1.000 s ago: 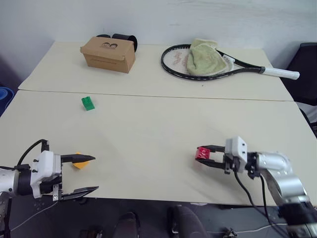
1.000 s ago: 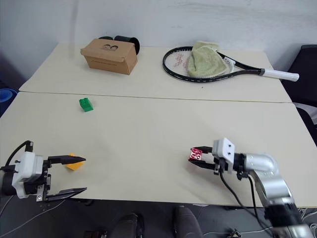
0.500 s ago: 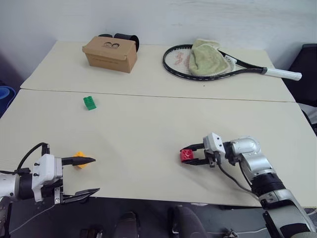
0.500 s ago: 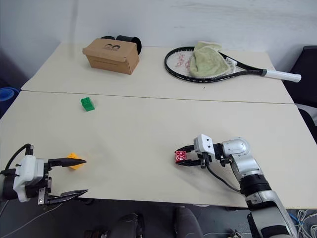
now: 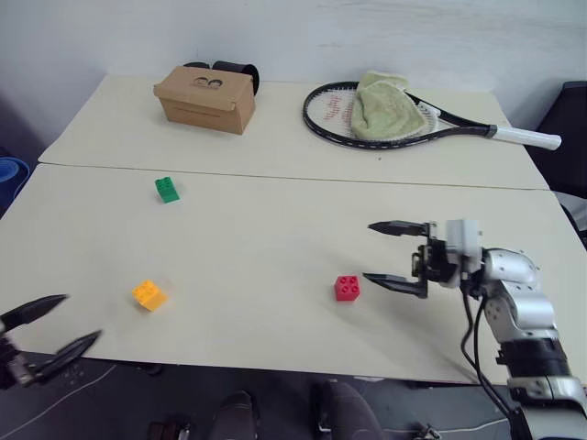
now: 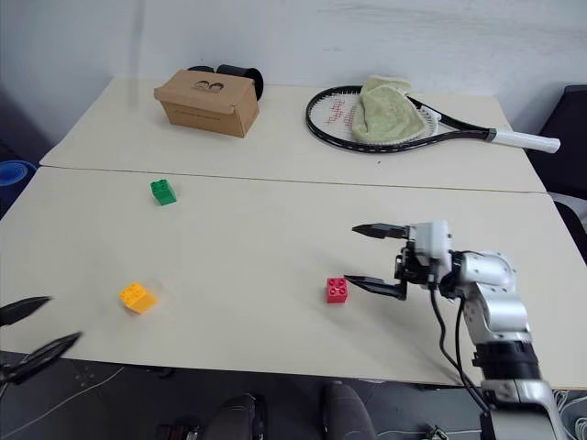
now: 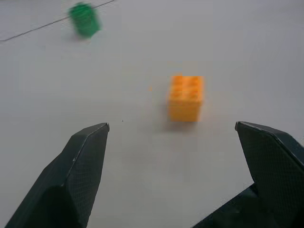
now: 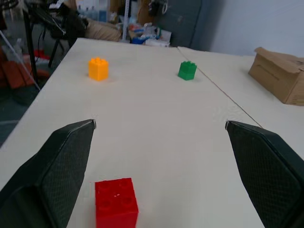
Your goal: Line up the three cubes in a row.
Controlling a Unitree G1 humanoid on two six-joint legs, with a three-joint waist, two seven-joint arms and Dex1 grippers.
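Standing wide open and empty, the right gripper [image 5: 396,256] has let go of the red cube [image 5: 347,288], which now sits on the table [image 5: 275,238] just ahead of its lower finger, apart from it. The left gripper [image 5: 46,331], also open and empty, has drawn back past the near table edge, leaving the orange-yellow cube [image 5: 149,294] ahead of it. The green cube [image 5: 166,189] lies farther ahead of the left gripper. So the 3 cubes are well apart, not in a row. The cardboard box [image 5: 204,97], racket [image 5: 404,124] and towel [image 5: 383,105] lie well beyond both grippers; nothing blocks the way.
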